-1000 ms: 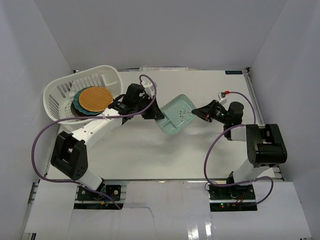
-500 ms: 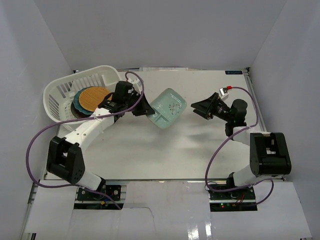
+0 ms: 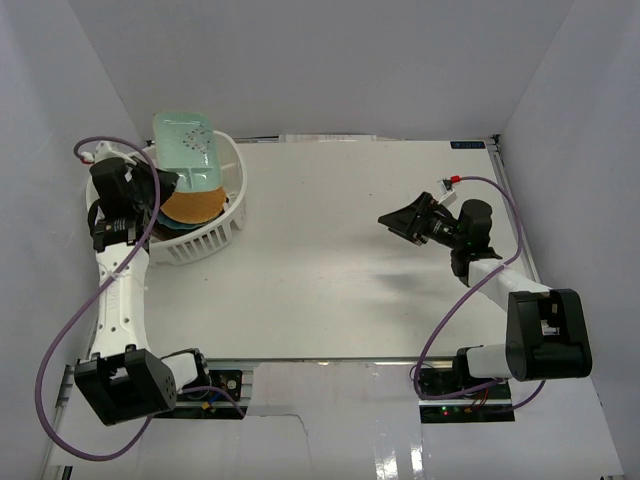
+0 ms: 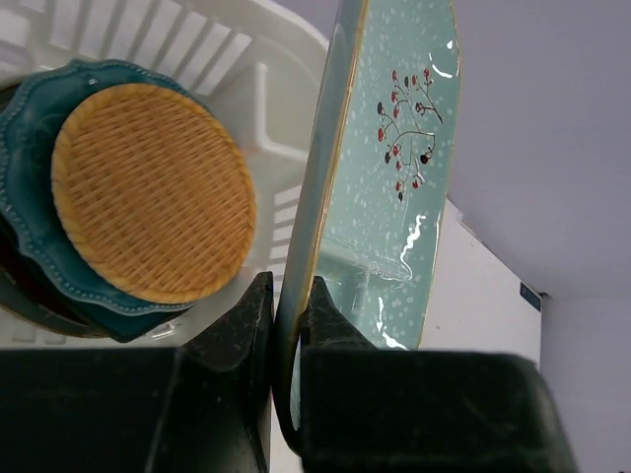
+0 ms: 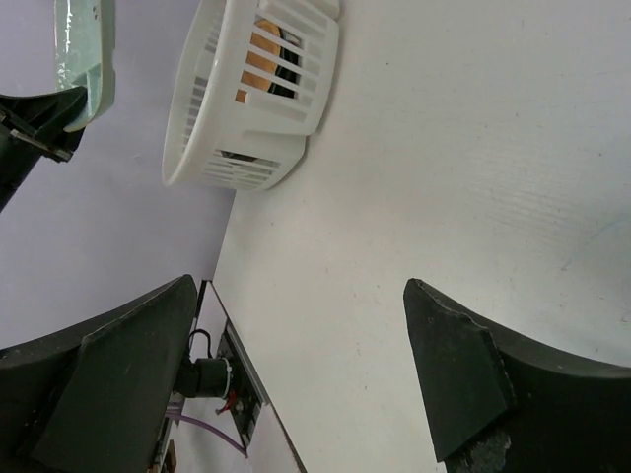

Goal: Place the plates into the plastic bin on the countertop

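Under the orange woven round plate, only the rim of the teal scalloped round plate. Below that, thin edges of darker dishes, too little to tell which. In the top view, far rim of the large white slotted plastic basket hidden behind the pale-green rectangular tray. Low end of tray lost inside the left gripper. In the right wrist view, tray cut off by the top edge, right gripper by the bottom edge. Basket contents glimpsed only through slots.

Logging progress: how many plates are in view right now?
3 clearly: the pale-green tray held on edge in the left gripper above the plastic bin; the orange woven plate in the bin, on the teal scalloped plate. Dark edges beneath suggest more, mostly hidden.
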Controlling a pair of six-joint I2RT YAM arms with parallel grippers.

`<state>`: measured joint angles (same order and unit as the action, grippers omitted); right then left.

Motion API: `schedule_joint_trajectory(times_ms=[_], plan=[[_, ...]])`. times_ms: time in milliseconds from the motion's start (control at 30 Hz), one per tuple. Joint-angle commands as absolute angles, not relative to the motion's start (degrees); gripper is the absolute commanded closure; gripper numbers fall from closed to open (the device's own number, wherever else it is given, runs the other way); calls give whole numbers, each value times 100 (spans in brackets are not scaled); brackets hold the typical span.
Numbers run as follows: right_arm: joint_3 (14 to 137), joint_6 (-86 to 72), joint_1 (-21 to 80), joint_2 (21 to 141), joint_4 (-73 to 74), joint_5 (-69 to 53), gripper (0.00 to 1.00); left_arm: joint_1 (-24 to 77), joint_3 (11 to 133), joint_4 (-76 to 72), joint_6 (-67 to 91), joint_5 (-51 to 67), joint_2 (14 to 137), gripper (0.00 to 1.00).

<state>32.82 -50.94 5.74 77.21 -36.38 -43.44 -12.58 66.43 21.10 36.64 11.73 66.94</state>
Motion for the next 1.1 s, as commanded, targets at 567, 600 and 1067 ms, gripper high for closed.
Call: schedule_joint_trajectory(times_ms=[567,600,1067], plan=[[3401,-4403,1257,7629,-3006,-4219,6,-1406,5713,211,3420,-431,7434,100],[3410,-4403,1274,7629,-2997,-4210,6,-1406,5704,107,3375,-405,7488,100],[3656,-4280,1459,7489,-2479,-3885,9,-1406,5651,544,3252,-457,7270,2]])
